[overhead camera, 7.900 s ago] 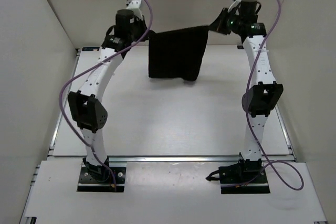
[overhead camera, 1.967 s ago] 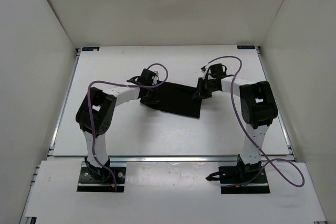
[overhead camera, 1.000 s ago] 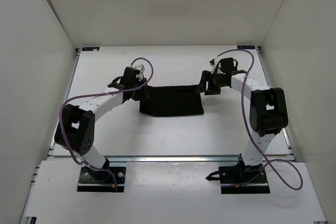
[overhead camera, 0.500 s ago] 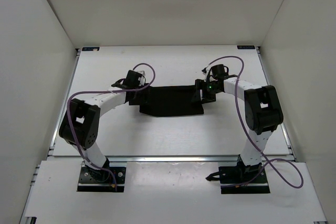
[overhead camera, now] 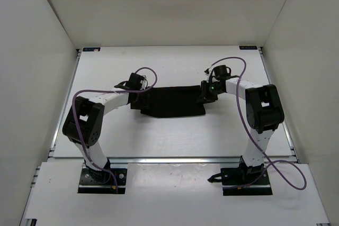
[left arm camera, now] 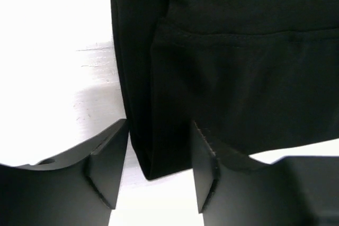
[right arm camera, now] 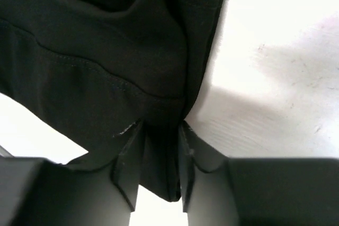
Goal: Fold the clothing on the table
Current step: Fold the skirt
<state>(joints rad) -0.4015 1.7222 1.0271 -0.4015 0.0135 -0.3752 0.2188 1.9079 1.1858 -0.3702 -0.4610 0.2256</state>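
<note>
One item of clothing lies on the table, near the middle of the surface and between the two grippers; its long side runs left to right. It is plain black, matte and soft, laid in a low, wide band with more than one layer; the near edge is uneven, with a slanted corner at the left end. One stitched hem line crosses the fabric in the left wrist view, and one vertical folded edge runs down its left side; the right wrist view shows one stitched line as well, with the fabric drawn into creases.

Two grippers are at the garment's ends. The left gripper is at the left end; its jaws stand apart, one on each side of the garment's near left corner, which lies between them on the table. The right gripper is at the right end; its jaws are drawn close together and are closing around a narrow fold of the black fabric.

Two black corner marks sit at the far table corners; any lettering on them is too small to read. Two purple cables loop over the arms; one green light glows on the right wrist; two black base plates stand at the near edge.
</note>
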